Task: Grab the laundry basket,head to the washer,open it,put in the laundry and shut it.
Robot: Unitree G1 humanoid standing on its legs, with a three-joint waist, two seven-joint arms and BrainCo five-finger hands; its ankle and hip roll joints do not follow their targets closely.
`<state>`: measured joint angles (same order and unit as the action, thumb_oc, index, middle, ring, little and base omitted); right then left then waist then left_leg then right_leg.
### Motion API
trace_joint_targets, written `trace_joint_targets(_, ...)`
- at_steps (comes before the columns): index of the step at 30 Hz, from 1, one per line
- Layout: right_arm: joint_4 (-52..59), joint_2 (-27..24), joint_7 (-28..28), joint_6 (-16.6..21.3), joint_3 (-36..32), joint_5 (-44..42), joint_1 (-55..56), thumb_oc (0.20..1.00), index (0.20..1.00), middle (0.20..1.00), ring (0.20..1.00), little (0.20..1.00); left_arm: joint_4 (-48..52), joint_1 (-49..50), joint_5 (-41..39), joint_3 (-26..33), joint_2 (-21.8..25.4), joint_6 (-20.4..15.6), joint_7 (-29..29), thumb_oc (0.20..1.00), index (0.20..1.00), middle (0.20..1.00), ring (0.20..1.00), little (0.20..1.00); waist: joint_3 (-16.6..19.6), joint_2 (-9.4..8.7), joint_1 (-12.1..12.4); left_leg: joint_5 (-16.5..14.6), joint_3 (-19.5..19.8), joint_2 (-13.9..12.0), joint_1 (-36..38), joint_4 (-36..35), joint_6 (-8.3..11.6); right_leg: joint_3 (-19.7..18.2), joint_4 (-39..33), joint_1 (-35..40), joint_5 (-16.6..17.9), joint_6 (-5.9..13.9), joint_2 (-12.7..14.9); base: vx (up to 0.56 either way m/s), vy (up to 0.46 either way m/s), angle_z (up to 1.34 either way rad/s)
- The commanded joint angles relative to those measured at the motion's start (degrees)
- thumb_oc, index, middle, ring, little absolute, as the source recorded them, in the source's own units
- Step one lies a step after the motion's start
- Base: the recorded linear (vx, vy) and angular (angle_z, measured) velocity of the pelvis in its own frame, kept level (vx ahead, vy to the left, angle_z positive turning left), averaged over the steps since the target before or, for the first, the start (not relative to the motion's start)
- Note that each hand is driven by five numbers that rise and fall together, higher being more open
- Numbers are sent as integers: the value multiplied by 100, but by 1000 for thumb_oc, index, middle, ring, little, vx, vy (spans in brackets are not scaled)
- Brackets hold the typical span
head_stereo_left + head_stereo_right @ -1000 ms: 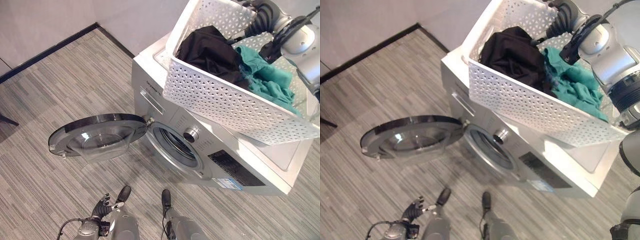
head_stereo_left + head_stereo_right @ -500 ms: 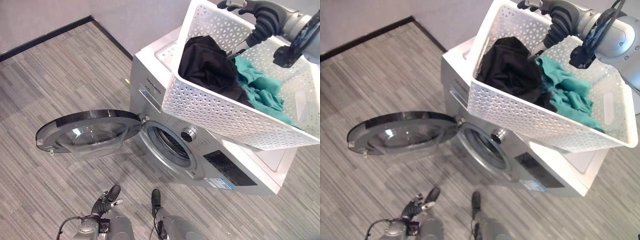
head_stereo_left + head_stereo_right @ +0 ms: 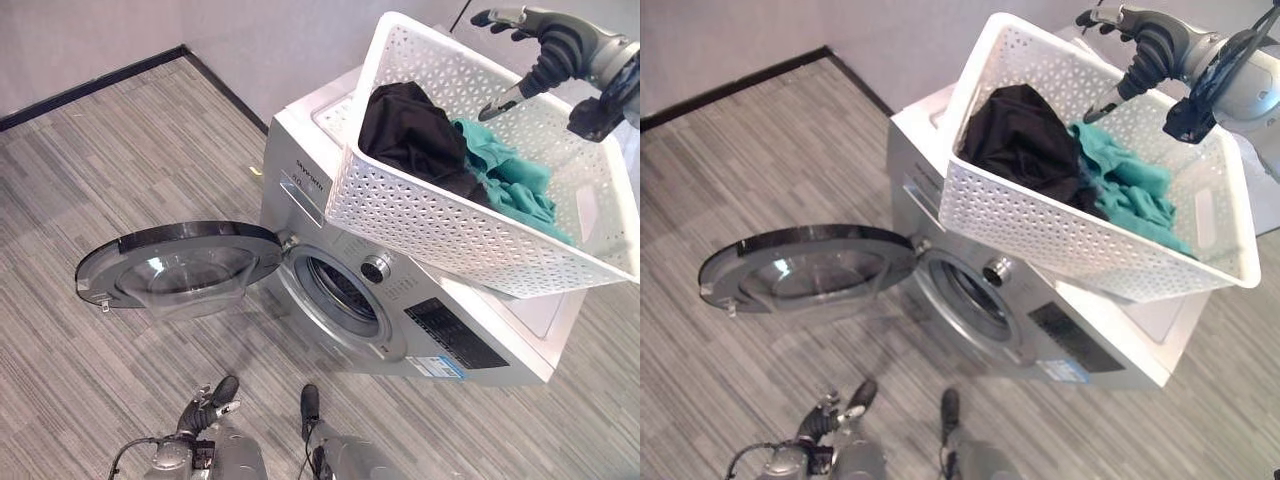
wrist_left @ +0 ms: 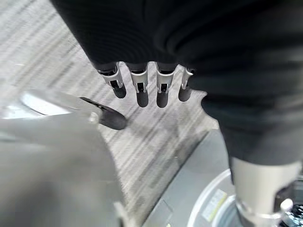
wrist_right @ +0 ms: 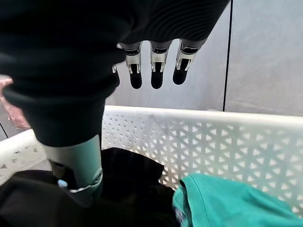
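Note:
The white lattice laundry basket [image 3: 450,225] rests on top of the silver front-loading washer [image 3: 445,335]. In it lie a black garment [image 3: 410,125] and a teal garment [image 3: 510,180]. The washer's round door [image 3: 180,265] is swung wide open to the left, baring the drum opening [image 3: 340,295]. My right hand [image 3: 542,30] hovers open above the basket's far rim and holds nothing. In its wrist view, straight fingers [image 5: 156,66] hang over the basket wall [image 5: 227,146] and the clothes. My left hand [image 3: 205,410] hangs low in front of the washer, fingers [image 4: 142,85] relaxed and empty.
Grey striped floor [image 3: 120,150] spreads to the left of and before the washer. A grey wall with a dark skirting [image 3: 90,85] runs behind. The open door juts out low over the floor on the left.
My right hand has shifted a little sideways above the basket's far rim. The basket now lies flatter on the washer. The camera has shifted a little.

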<state>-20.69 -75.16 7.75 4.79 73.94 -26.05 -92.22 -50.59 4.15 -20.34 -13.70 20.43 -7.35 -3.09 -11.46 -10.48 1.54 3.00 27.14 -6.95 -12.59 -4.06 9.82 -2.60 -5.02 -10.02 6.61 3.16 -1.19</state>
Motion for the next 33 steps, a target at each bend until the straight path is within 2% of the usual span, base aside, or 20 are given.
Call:
trace_joint_targets(1,-98,-259,-70,66,-133,76,-391,1000,1000,1000,1000,1000,-119,9,-133,7,96,-111,138,1000,1000,1000,1000,1000,127,-213,43,-367,-235,-68,532,-94,-365,-210,25,-50,-510,208,428,0,0,0)
trace_joint_targets(13,145,260,-18,47,-242,62,-144,1000,1000,1000,1000,1000,-67,-15,-313,-25,56,-118,111,1000,1000,1000,1000,1000,37,-222,142,-336,-228,-103,449,-94,-335,-151,2,-74,-523,209,401,-1,-2,1)
trace_joint_targets(21,-105,847,-132,-35,-315,246,-117,1000,1000,1000,1000,1000,105,5,-628,-21,28,-203,37,1000,1000,1000,1000,1000,-82,-171,292,-223,-75,-90,233,-94,-293,-13,2,-145,-542,185,398,-6,-14,3)
trace_joint_targets(25,-444,1058,-97,-196,-247,645,-39,1000,1000,1000,1000,1000,85,25,-818,51,8,-220,17,1000,1000,1000,1000,1000,-150,-168,380,-180,12,-84,122,-94,-275,45,2,-185,-538,177,394,-15,-38,14)
trace_joint_targets(27,-984,1296,72,-468,-79,1253,99,1000,1000,1000,1000,1000,140,42,-945,70,13,-223,13,1000,1000,1000,1000,1000,-255,-147,479,-111,128,-67,0,-94,-257,131,2,-225,-540,165,394,-17,-59,15)
trace_joint_targets(33,-2029,1576,421,-720,-74,2158,659,1000,1000,1000,1000,1000,203,101,-1088,13,35,-174,61,1000,1000,1000,1000,1000,-365,-74,606,-33,253,-32,-155,-94,-229,251,2,-251,-579,148,375,5,-44,21)
